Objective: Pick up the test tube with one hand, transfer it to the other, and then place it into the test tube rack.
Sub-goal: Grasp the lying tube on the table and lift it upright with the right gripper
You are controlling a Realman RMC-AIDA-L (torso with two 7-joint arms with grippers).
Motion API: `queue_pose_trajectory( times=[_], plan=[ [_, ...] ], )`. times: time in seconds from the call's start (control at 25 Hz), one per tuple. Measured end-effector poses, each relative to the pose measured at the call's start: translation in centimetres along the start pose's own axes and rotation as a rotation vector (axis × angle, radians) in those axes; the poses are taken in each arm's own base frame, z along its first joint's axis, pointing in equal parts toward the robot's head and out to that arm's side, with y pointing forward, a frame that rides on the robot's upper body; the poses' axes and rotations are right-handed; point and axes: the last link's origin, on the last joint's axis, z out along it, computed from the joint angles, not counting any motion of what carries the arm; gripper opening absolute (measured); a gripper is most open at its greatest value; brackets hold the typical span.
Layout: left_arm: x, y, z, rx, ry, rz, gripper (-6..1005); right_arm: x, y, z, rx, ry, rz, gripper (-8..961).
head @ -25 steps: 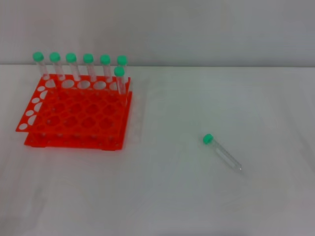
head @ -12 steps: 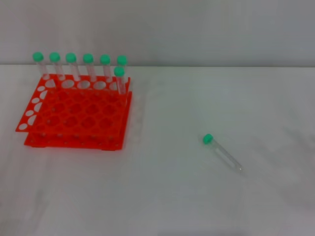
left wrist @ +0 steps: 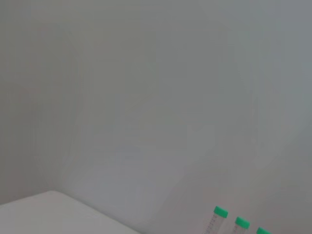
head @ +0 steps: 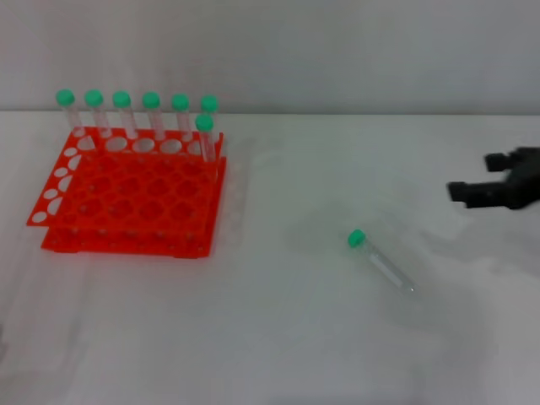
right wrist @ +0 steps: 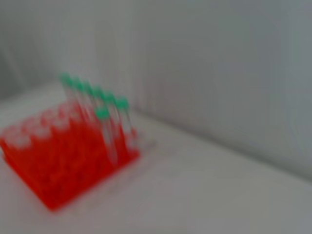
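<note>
The test tube (head: 380, 261) lies flat, well right of the test tube rack (head: 131, 194); the right gripper (head: 487, 187), fingers spread, is positioned beyond it for pickup.

Only the right pincer (head: 483, 179) shows, at the side of the head view. It is black all over, made of chunky, blocky parts. Two stubby black fingers (head: 461, 191) stick out from it.
</note>
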Motion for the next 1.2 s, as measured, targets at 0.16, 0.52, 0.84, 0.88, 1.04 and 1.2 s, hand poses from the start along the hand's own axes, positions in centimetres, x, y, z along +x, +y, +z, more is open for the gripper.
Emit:
queue_pose_trajectory(
  times=[0.16, 0.52, 0.84, 0.88, 1.04, 1.2],
  plan=[
    [0.1, 0.1, 0.0, -0.006, 0.003, 0.0, 875, -3.3, 3.6, 2.6, 0.065, 0.191, -0.051, 797],
    [-0.2, 0.3, 0.6, -0.014, -0.007, -0.003, 875, -5.4, 10.0, 8.2, 0.149, 0.446, -0.063, 790],
    [-0.1, 0.4, 1.2, -0.045, -0.016, -0.015, 874, -4.2, 10.2, 12.3, 0.175, 0.627, -0.045, 783],
    [-0.1, 0.5, 1.3, -0.045, -0.014, -0.015, 874, -4.2, 10.2, 12.5, 0.175, 0.629, -0.042, 782],
    [-0.1, 0.6, 1.7, -0.055, -0.013, -0.015, 875, -3.7, 9.6, 12.9, 0.181, 0.646, -0.018, 722],
    [0.0, 0.6, 2.1, -0.058, -0.008, -0.015, 875, -3.0, 9.3, 13.4, 0.173, 0.663, 0.008, 644]
  ],
)
